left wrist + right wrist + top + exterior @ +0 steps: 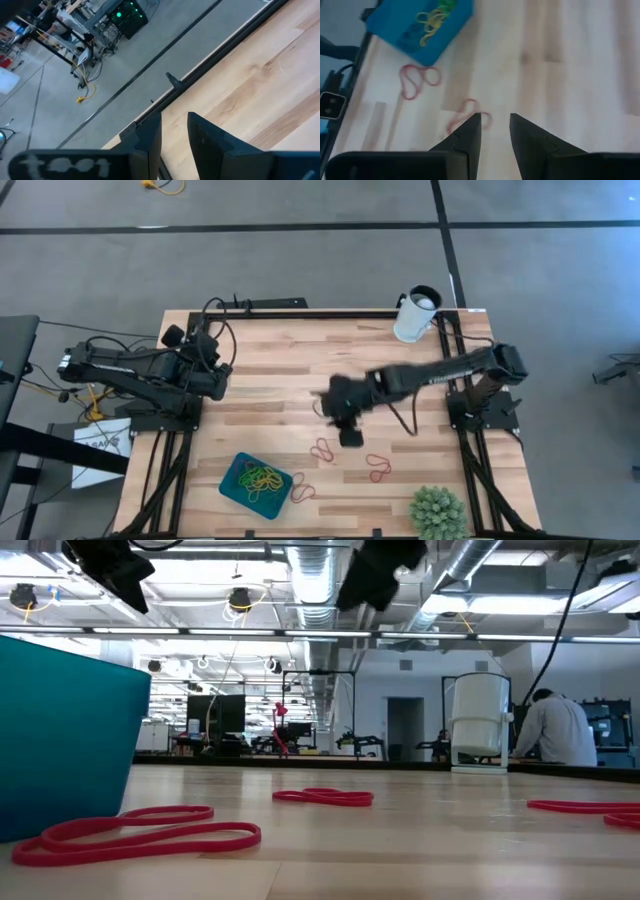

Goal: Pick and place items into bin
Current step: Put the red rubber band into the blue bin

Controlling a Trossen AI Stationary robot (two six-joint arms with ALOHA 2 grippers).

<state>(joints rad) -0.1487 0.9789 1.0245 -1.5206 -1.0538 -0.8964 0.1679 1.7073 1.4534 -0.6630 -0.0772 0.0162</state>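
Jaws apart and empty on the right gripper (350,436). That was our first read from the high view, where it hung over the middle of the bench (270,370) with a red band (322,450) just beside it. The teal bin (232,483) sat toward the near edge with yellow and green bands (262,477) already inside, so we judged the job partly done and this the approach to another pick. Two more red bands lay loose, one right of the gripper (379,468) and one against the bin's side (303,491). The left gripper (216,382) waited back by its own base.

From the low view we got what the overhead could not give: both arms were well up off the wood, and the bands lay flat on it. The bin's wall (60,730) loomed close, with a red loop (140,835) at its foot.

The left wrist view showed its jaws slightly parted with nothing between them, aimed at bare wood and the far edge.

In the right wrist view we saw the target, a red loop (467,116) partly hidden behind one fingertip (470,129). We reckoned the next move called for a small shift sideways to straddle it, then a straight drop, since a thin flat band gives little to pinch.
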